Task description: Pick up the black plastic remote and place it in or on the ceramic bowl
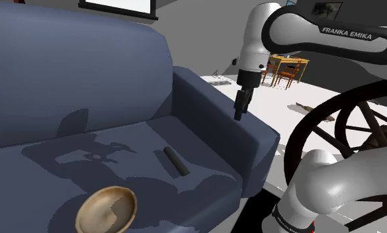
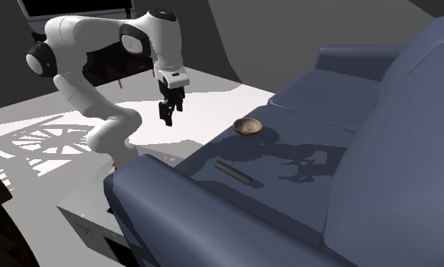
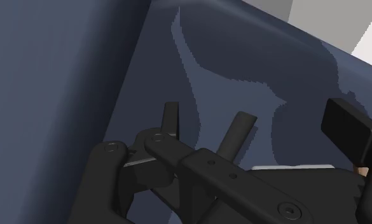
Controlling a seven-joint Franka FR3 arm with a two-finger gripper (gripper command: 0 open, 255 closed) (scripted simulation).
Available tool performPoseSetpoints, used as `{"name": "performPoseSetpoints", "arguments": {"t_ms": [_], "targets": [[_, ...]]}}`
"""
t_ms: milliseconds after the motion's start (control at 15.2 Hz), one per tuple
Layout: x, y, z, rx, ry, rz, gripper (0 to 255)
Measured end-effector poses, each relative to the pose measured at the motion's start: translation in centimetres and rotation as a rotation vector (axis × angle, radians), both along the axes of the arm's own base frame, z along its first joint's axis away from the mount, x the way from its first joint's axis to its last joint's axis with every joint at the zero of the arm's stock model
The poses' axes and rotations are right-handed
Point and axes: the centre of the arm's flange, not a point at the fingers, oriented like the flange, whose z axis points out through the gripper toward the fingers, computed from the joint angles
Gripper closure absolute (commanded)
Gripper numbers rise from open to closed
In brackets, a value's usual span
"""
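Note:
A dark stick-shaped remote [image 1: 176, 161] lies on the blue sofa seat [image 1: 132, 145], near the armrest; it also lies on the seat cushion in the second exterior view [image 2: 235, 174]. A tan round bowl [image 1: 106, 210] stands upright on the same seat toward the front edge, apart from the remote, and sits further along the cushion [image 2: 247, 127]. My gripper [image 1: 239, 116] hangs above the front of the sofa seat, well above and beside the remote, pointing down. Its fingers [image 3: 170, 118] stand apart with nothing between them, over blue upholstery. The gripper [image 2: 167, 120] is also high up, away from the armrest end.
The sofa's tall backrest [image 1: 59, 73] rises behind the seat. A large dark wagon wheel [image 1: 347, 129] stands beside the stand at the shoulder view's right. A wooden table with chairs [image 1: 288, 69] is far back. White floor [image 2: 212, 98] spreads beyond the sofa.

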Motion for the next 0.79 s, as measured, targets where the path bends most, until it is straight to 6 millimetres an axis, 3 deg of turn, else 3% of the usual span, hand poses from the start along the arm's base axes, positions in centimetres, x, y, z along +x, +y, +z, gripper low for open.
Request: {"name": "performPoseSetpoints", "arguments": {"t_ms": [264, 792], "targets": [[1.8, 1.2, -1.9, -0.003, 0.013, -0.034, 0], [8.4, 4.6, -9.7, -0.016, 0.06, -0.167, 0]]}}
